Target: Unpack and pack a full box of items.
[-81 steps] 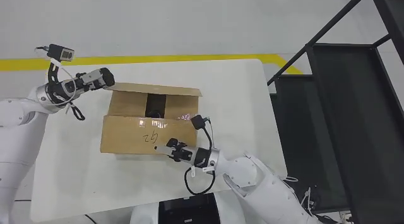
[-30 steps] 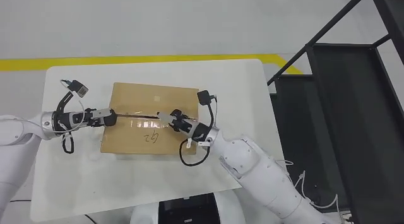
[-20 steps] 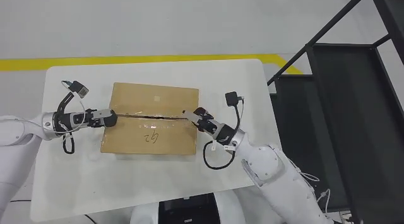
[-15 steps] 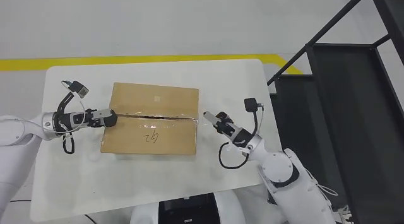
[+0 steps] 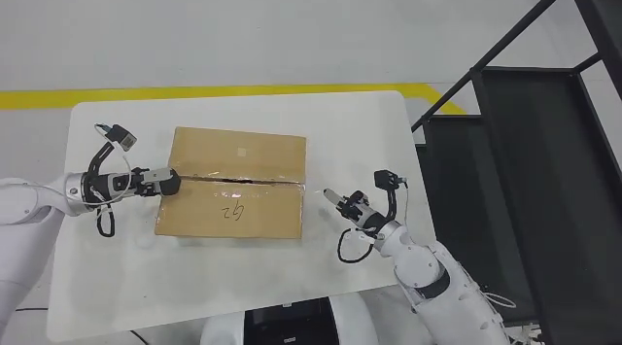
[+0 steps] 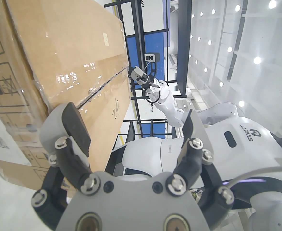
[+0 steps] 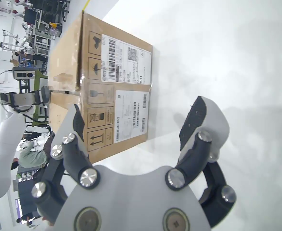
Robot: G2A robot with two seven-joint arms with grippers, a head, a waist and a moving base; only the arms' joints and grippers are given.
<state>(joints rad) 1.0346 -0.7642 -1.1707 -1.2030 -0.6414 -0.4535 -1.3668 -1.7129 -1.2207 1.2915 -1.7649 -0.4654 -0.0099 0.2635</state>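
A brown cardboard box lies on the white table, its top flaps closed along a taped middle seam. My left gripper sits at the left end of that seam, touching the box edge. In the left wrist view the left gripper is open with nothing between its fingers, one pad against the box. My right gripper hovers over bare table just right of the box, apart from it. It is open and empty, facing the box's labelled end wall.
A black metal shelf rack stands off the table's right edge. A yellow floor line runs behind the table. Bare table lies right of and in front of the box.
The back flap stood open 2.7 s ago and now lies closed. My right gripper slid rightward along the seam and off the box onto the table side. The left gripper moved down to the left end of the seam.
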